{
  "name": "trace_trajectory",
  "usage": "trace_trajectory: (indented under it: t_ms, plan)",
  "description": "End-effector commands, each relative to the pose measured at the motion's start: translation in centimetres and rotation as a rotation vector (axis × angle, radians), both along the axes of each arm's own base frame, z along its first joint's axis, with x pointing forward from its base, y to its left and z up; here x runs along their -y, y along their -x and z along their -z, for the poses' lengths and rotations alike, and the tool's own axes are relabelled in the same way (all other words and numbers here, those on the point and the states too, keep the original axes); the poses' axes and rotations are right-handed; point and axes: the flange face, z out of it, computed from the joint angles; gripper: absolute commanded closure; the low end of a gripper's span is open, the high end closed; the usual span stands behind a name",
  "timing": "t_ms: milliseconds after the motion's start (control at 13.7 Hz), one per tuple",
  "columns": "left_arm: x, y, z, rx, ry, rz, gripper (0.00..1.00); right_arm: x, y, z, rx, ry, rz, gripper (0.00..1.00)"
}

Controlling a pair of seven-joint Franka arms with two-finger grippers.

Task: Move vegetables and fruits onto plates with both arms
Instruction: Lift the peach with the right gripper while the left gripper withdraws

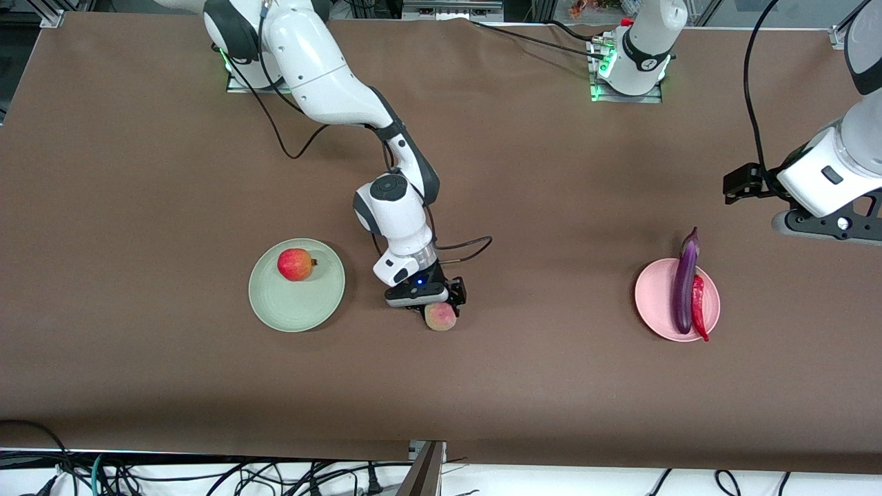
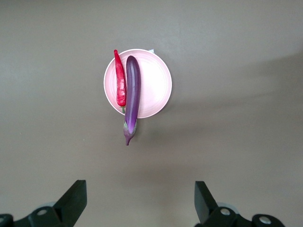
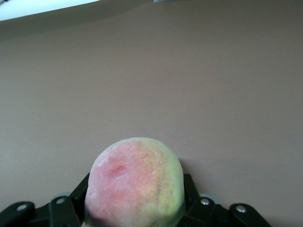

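My right gripper [image 1: 435, 308] is shut on the yellowish-pink peach [image 1: 441, 317], low over the table beside the pale green plate [image 1: 296, 303]. In the right wrist view the peach [image 3: 135, 182] fills the gap between the black fingers [image 3: 189, 189]. The red fruit with a crown tip [image 1: 295, 264] lies on the green plate. The purple eggplant [image 1: 685, 282] and the red chili [image 1: 699, 308] lie side by side on the pale pink plate [image 1: 654, 303]. My left gripper [image 1: 823, 231] is open and empty, held high toward the left arm's end; its wrist view shows the pink plate [image 2: 154, 82], eggplant [image 2: 132, 94] and chili [image 2: 120, 80].
The brown table [image 1: 524, 386] reaches a front edge with cables and a metal bar [image 1: 424, 468] below it. Black cables [image 1: 289, 148] trail from the right arm's base onto the table.
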Motion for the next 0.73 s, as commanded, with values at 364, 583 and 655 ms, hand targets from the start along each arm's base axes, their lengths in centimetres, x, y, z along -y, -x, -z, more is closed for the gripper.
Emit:
trace_trajectory:
  t_ms: [364,583,655]
  plan:
    - [1.4,1.6,-0.4,0.002,-0.014,-0.015,0.00,19.7,1.8,-8.0,-0.239,0.293,-0.211,0.90]
    - [0.0,3.1,-0.3,0.054,-0.004,-0.023,0.00,23.3,1.4,-7.3,-0.317,0.326,-0.203,0.73]
    - [-2.2,3.0,0.3,0.060,0.009,-0.065,0.00,24.0,1.5,-6.3,-0.333,0.332,-0.195,0.63]
